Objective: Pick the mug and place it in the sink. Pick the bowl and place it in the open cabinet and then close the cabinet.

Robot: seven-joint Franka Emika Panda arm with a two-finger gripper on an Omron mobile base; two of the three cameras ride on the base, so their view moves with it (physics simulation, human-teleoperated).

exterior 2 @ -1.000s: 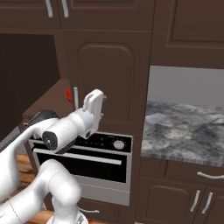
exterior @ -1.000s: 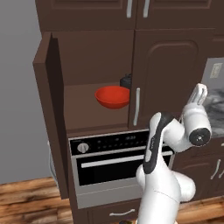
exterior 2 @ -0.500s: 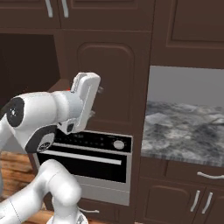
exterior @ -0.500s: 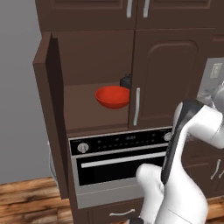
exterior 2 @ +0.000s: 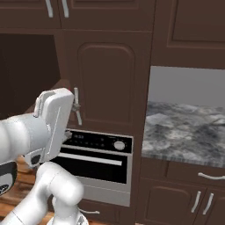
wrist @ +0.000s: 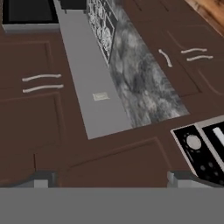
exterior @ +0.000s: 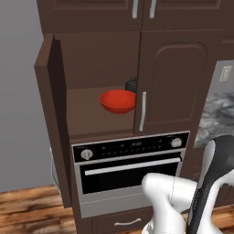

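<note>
Bowl (exterior: pixel 118 101), red and round, is seen lying on the shelf inside the cabinet (exterior: pixel 167 87), near the front edge, with a small dark thing (exterior: pixel 131 85) just behind it. So the putting-away of the bowl is judged to be done, and the step in hand is judged to be the closing of the cabinet. The left door (exterior: pixel 51 119) is swung wide open, out toward the room, while the right door is shut flat, with its silver handle (exterior: pixel 142 111) beside the bowl. The oven (exterior: pixel 130 167) is seen just under the shelf. The gripper (wrist: pixel 111 178) is held wide open, and nothing is held in it; its two tips are seen far apart at the bottom of the hand view, turned toward brown cabinet fronts, the oven knobs and a strip of stone counter (exterior 2: pixel 186 132). The arm is bent low and off to the right of the open door. For the next move, the hand would have to be brought over to the left, behind the outer face of the open door, so that it can be pushed shut. Care would be needed so that the bowl is not bumped.
</note>
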